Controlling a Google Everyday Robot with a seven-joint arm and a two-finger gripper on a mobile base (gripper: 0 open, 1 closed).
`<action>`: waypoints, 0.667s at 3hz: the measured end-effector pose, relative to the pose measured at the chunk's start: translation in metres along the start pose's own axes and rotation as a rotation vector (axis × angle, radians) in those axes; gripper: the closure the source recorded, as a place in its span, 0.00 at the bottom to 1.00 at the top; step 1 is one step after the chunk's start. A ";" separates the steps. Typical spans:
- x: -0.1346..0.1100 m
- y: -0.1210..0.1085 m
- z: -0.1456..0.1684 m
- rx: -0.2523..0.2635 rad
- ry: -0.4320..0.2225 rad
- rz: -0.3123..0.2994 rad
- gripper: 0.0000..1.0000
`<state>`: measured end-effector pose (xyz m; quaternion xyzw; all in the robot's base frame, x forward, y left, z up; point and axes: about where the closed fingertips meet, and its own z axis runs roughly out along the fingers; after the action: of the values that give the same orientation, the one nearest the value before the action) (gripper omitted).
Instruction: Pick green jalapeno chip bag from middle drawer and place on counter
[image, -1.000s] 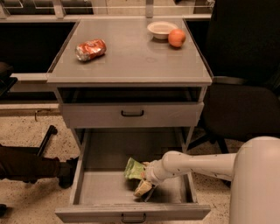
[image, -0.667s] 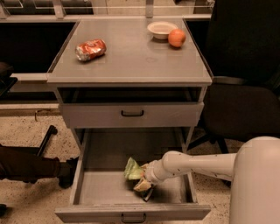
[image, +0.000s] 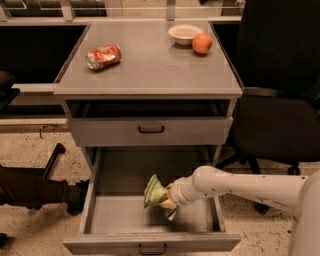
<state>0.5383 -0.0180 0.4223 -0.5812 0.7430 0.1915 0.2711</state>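
The green jalapeno chip bag (image: 154, 192) is a crumpled light-green foil bag in the open middle drawer (image: 120, 215), near its center. My gripper (image: 167, 199) reaches in from the right on a white arm and is shut on the bag's right side, holding it just above the drawer floor. The counter (image: 150, 65) is the flat gray top of the cabinet above.
A crushed orange-red can (image: 103, 56) lies on the counter's left. A white bowl (image: 185, 33) and an orange (image: 202, 43) sit at its back right. The upper drawer (image: 150, 130) is closed. A black chair (image: 275, 115) stands to the right.
The bag has come up slightly and turned more upright in my gripper. The arm has shifted a little upward.
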 end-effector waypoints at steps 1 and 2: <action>-0.051 -0.004 -0.059 0.003 0.003 0.000 1.00; -0.108 -0.011 -0.109 0.041 -0.001 -0.042 1.00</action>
<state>0.5486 -0.0040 0.5753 -0.5910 0.7342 0.1706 0.2874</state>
